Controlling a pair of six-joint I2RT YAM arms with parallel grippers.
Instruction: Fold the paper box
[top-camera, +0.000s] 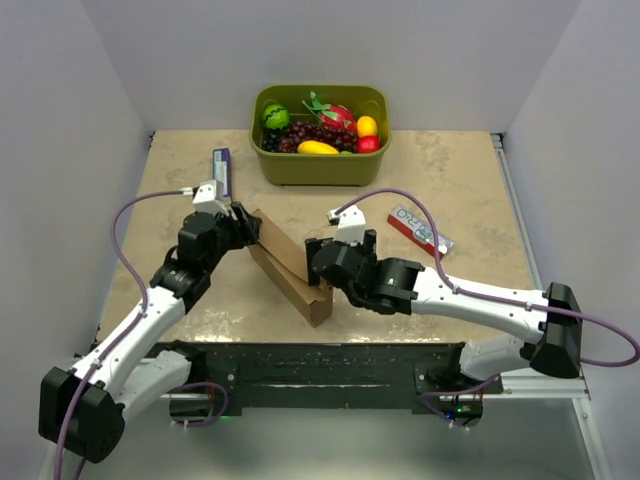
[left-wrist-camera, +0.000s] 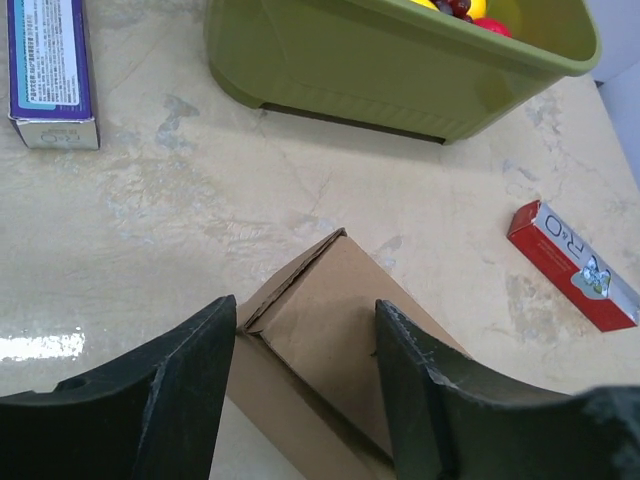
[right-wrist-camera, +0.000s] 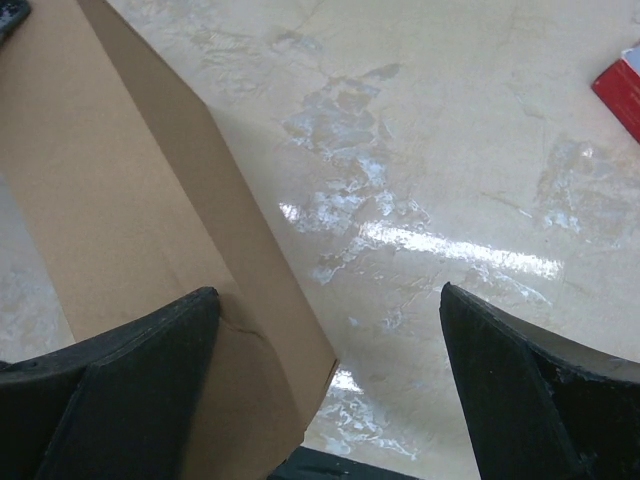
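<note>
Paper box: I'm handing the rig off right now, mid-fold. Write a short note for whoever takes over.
Left gripper: open, jaws astride the far end of the paper box; no firm grip shows.
Right gripper: wide open, one finger over the box's near end, the other over the bare table.
Box: lies diagonally between the two arms, in front of the green tub.
Done: panels folded into a long narrow shape, with the far-end flap turned in.
Left: I can't confirm the near end and closing flaps are tucked. Check them, then finish the fold.
</note>
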